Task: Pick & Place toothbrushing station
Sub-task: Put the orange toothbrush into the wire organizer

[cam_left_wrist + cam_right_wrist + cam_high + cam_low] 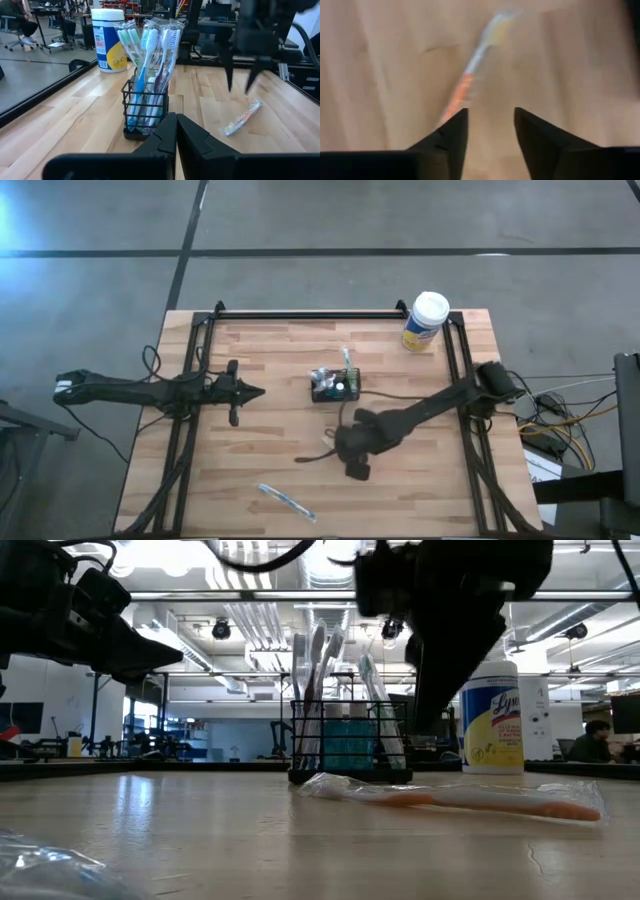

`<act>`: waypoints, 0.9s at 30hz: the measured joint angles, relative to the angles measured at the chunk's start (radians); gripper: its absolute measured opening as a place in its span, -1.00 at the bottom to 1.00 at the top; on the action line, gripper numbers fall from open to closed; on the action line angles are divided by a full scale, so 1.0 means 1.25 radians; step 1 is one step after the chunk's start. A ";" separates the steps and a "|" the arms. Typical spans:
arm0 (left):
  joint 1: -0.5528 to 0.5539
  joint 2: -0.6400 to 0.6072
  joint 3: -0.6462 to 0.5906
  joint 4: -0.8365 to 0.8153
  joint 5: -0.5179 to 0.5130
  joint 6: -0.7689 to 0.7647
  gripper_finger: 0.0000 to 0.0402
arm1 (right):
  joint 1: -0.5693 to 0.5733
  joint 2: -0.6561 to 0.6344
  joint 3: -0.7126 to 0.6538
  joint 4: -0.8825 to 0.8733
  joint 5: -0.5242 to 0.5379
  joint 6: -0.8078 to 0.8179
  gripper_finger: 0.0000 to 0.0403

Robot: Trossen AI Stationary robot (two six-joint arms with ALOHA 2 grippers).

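The right gripper (491, 125) hangs open above a wrapped toothbrush (470, 75), light, crinkly, probably best pinched mid-handle.

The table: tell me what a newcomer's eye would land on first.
Mid-table stands the black wire caddy, bristling with wrapped toothbrushes. Just in front of it the right end effector hangs open above an orange-handled wrapped toothbrush lying flat on the wood. A white-lidded canister stands at the far right corner, and the left end effector waits shut at the left.
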 joint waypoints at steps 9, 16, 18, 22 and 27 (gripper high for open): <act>0.001 0.000 0.000 0.000 0.006 -0.009 -0.97 | 0.002 0.118 0.059 0.005 -0.097 0.041 0.19; 0.001 0.000 0.000 0.000 0.010 -0.027 -0.93 | 0.005 0.163 0.054 0.033 -0.098 0.059 0.23; 0.000 0.000 0.001 -0.001 0.012 -0.029 -0.93 | 0.006 0.170 0.054 0.034 -0.096 0.059 0.21; 0.000 -0.001 0.002 -0.002 0.013 -0.031 -0.92 | 0.005 0.176 0.051 0.034 -0.094 0.056 0.08; 0.000 -0.001 0.002 -0.002 0.013 -0.039 -0.92 | 0.005 0.170 0.049 0.028 -0.088 0.045 -0.25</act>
